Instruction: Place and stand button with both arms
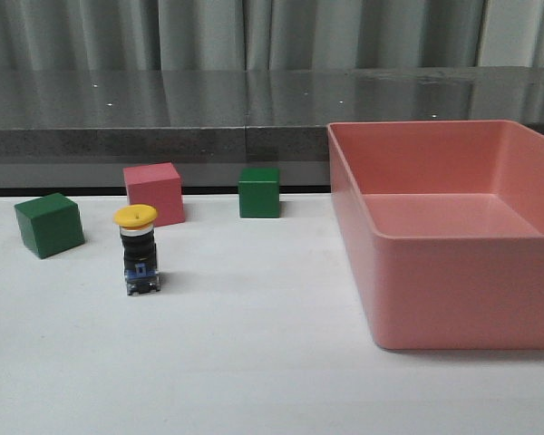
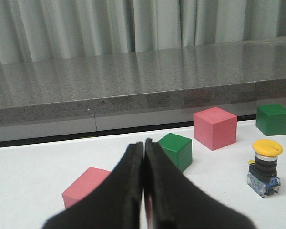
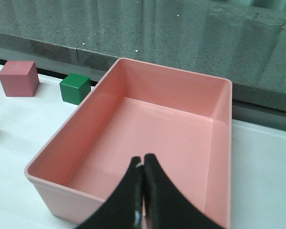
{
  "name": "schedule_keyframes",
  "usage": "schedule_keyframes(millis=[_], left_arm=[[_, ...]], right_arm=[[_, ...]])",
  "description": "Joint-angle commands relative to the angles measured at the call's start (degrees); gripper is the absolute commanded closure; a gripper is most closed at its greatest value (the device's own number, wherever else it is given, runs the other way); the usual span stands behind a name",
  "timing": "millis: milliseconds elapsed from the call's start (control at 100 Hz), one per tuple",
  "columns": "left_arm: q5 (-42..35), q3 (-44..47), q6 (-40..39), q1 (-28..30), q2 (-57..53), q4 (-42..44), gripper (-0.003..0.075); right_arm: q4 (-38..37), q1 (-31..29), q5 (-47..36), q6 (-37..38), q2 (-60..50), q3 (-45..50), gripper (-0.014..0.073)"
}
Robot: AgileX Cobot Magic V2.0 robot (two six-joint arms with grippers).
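Button (image 2: 265, 166) stands upright (apart from left pincer (image 2: 143, 148)).

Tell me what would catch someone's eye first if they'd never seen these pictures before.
Probably the big pink bin, open and with nothing in it, filling the table's right side. Next, the button with its yellow cap, standing upright on the left, in front of a pink cube and between two green cubes. In the wrist views, the left gripper and right gripper are both shut on nothing.
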Motion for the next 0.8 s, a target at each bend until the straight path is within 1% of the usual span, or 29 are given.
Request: schedule_keyframes(millis=[0, 80, 170, 360, 410, 590, 700, 740, 790], left_arm=[[-5.2, 2.6, -0.7, 0.0, -1.7, 0.0, 0.0740], [-5.2, 2.6, -0.7, 0.0, -1.7, 0.0, 0.0740], [-5.2, 2.6, -0.7, 0.0, -1.7, 0.0, 0.0740], [-5.2, 2.6, -0.7, 0.0, -1.7, 0.0, 0.0740], [-5.2, 2.6, -0.7, 0.0, -1.7, 0.0, 0.0740], [-5.2, 2.6, -0.7, 0.0, -1.7, 0.0, 0.0740], [-5.2, 2.6, -0.7, 0.0, -1.7, 0.0, 0.0740], [-5.2, 2.6, -0.7, 0.0, -1.7, 0.0, 0.0740], [-5.2, 2.6, -0.7, 0.0, -1.7, 0.0, 0.0740]], right_arm=[[0.6, -0.3, -4.4, -0.2, 0.1, -0.9, 0.0655], [-0.8, -0.3, -4.9, -0.3, -1.0, -0.1, 0.0655], [-2.3, -0.3, -7.3, 0.9, -4.1, 1.9, 0.0655], [-11.2, -0.3, -14.6, 11.9, -14.5, 10.9, 0.0655], [-12.6, -0.3, -15.9, 14.3, -17.4, 13.5, 0.0655], [-12.8, -2.0, -16.9, 18.9, -27.1, 21.2, 0.0655], [-12.8, -3.9, -19.4, 20.6, -26.8, 24.1, 0.0655], [-12.7, -4.5, -18.2, 20.9, -26.8, 23.9, 0.0655], [-12.7, -4.6, -18.6, 20.9, -26.8, 23.9, 0.0655]])
